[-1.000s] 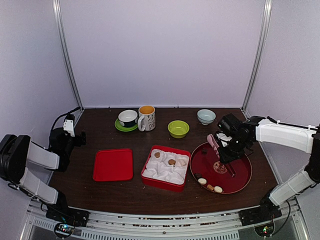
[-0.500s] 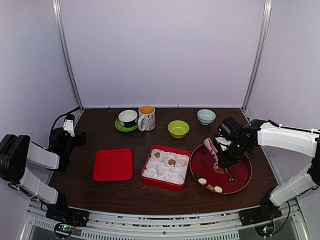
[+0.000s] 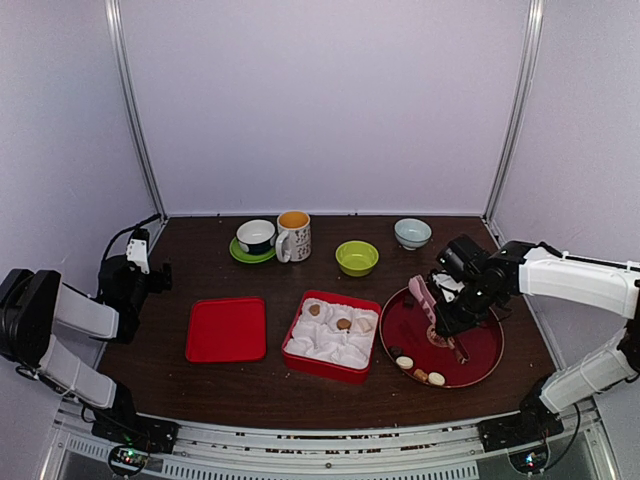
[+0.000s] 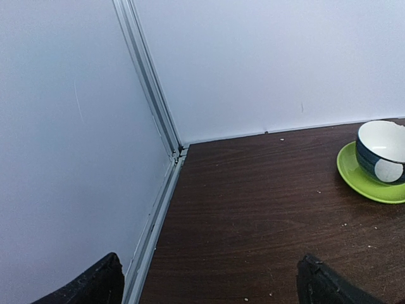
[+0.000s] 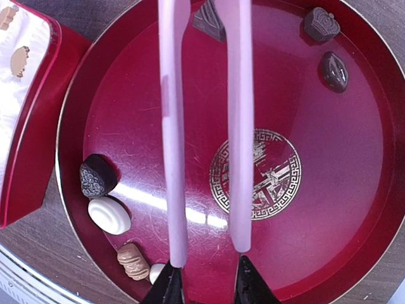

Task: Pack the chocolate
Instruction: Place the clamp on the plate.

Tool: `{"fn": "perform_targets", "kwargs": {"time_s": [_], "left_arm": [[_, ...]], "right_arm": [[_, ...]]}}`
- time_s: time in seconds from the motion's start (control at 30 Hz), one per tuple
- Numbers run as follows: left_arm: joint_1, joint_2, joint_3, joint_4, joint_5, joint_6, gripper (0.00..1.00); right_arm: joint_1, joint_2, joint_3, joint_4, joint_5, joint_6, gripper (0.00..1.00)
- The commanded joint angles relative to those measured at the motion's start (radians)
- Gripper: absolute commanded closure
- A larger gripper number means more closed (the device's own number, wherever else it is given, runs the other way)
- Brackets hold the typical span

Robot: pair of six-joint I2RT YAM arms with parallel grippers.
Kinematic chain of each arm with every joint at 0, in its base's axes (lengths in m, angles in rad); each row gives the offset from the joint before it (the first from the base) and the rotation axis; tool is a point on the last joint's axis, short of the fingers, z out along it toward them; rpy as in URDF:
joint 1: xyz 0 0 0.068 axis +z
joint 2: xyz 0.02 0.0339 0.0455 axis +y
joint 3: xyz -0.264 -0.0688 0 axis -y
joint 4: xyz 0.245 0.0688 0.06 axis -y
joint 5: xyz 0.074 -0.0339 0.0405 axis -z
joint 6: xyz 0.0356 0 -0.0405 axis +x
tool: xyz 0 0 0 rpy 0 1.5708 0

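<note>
Left arm parked at the left edge of the desk (image 3: 210, 270), no change over the last second. Left tool (image 4: 209, 292) wide, nothing in it, facing the back corner.

Red lid (image 3: 225, 329) lies flat, near the box (image 3: 322, 368) but apart from it. Box is open and lined with white paper cups. Three chocolates (image 3: 343, 323) sit in its far row; the other cups look bare.

Tray (image 5: 329, 145) stands just right of the box. Four sweets cluster at its near left rim: a dark one (image 5: 97, 176), a white one (image 5: 109, 215), a tan one, a second small white. Two more dark ones lie at the far side.

Right tool (image 5: 207, 288) narrow, clamped on the pink tongs (image 5: 172, 126).

Change: over the last second the right arm has eased slightly left and toward the near edge, carrying the tongs further in over the tray. A dark piece (image 5: 209, 19) sits between the tong arms at their far end; pinched or only straddled, cannot tell.

Judgement: picking step, with most of the packing still ahead.
</note>
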Motion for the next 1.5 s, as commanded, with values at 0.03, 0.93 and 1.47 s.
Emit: {"fn": "perform_targets", "kwargs": {"time_s": [0.03, 0.93, 1.47], "left_arm": [[0.009, 0.005, 0.011, 0.057, 0.008, -0.005, 0.02], [0.009, 0.006, 0.011, 0.057, 0.008, -0.004, 0.02], [0.01, 0.006, 0.011, 0.057, 0.008, -0.004, 0.02]], "right_arm": [[0.005, 0.023, -0.02, 0.003, 0.011, 0.023, 0.71], [0.008, 0.078, -0.009, 0.01, 0.048, 0.017, 0.68], [0.009, 0.123, 0.008, 0.019, 0.036, 0.007, 0.64]]}}
